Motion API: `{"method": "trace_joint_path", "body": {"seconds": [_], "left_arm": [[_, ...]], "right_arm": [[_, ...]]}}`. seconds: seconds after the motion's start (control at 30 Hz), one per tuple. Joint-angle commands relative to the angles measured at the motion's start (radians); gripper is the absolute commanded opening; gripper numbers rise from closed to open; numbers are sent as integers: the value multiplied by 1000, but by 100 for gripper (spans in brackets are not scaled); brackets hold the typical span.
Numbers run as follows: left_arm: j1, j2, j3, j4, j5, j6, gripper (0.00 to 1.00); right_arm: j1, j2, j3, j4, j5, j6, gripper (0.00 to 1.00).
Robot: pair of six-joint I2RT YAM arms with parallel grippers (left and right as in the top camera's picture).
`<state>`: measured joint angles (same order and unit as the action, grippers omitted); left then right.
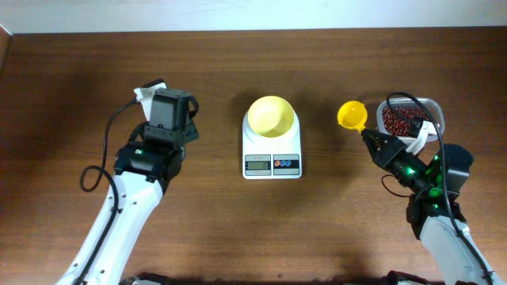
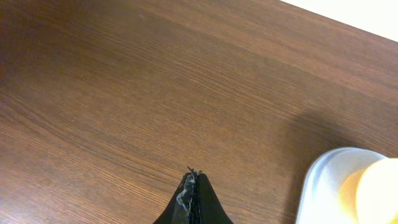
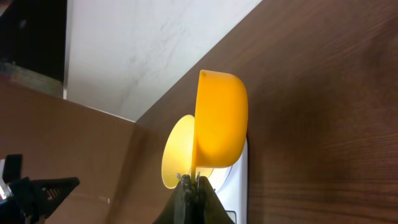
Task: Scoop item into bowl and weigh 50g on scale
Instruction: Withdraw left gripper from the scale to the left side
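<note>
Over table [image 1: 214,229], right tool [image 1: 367,134], seemingly raised

Overhead: fixed high above, looking straight down on the tabletop [image 1: 206,229], far edge along the top of the view. Left wrist: raised over bare wood, facing the far edge, catching scale [image 2: 320,190] and bowl [image 2: 379,186] at lower right. Right wrist: rolled sideways, tight behind the scoop [image 3: 221,118], facing the left edge. Shared by all three: scale and bowl.
</note>
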<state>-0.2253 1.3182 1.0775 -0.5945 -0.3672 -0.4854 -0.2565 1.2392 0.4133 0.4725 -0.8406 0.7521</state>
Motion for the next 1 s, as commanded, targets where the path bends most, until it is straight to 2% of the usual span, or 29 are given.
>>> {"method": "trace_joint_path", "body": {"seconds": [0.0,0.13,0.2,0.27,0.3,0.33,0.37,0.4,0.43,0.47,0.5,0.57,0.67,0.7,0.77,0.87,0.97], "left_arm": [[48,-11,6,6,237,153,0],[53,-11,75,-103,523,345,8],[53,-11,133,-225,544,385,15],[53,-12,236,-399,544,447,16],[53,-12,292,-472,543,458,23],[53,-12,336,-526,543,474,32],[53,-12,361,-567,539,483,46],[53,-12,363,-583,535,483,91],[53,-9,362,-597,535,483,99],[53,-9,362,-596,534,483,99],[53,-10,362,-597,470,483,99],[51,-9,362,-626,513,473,99],[51,-10,362,-686,502,932,99],[51,-10,362,-710,502,1030,99],[51,-10,362,-723,539,1148,99],[51,-10,362,-726,673,1247,99],[56,-10,362,-728,682,1247,99]], "right_arm": [[-6,4,15,7,-76,-14,4],[-7,4,15,7,-187,-15,4],[-7,4,15,7,-200,-16,4],[-7,4,15,7,-200,-16,4],[-7,4,15,7,-200,-20,4],[-7,4,15,7,-199,-24,4],[-6,5,15,7,-200,-42,4],[-7,5,15,7,-200,-47,4],[-6,5,15,7,-200,-50,4],[-6,5,15,7,-200,-50,4],[-6,5,15,7,-204,-50,4],[-6,5,15,7,-203,-50,4],[-6,5,15,7,-205,-50,4],[-6,5,15,7,-206,-50,4],[-6,5,15,7,-206,-50,4],[-6,5,15,6,-206,-50,4],[-6,5,15,6,-206,-50,4]]}}
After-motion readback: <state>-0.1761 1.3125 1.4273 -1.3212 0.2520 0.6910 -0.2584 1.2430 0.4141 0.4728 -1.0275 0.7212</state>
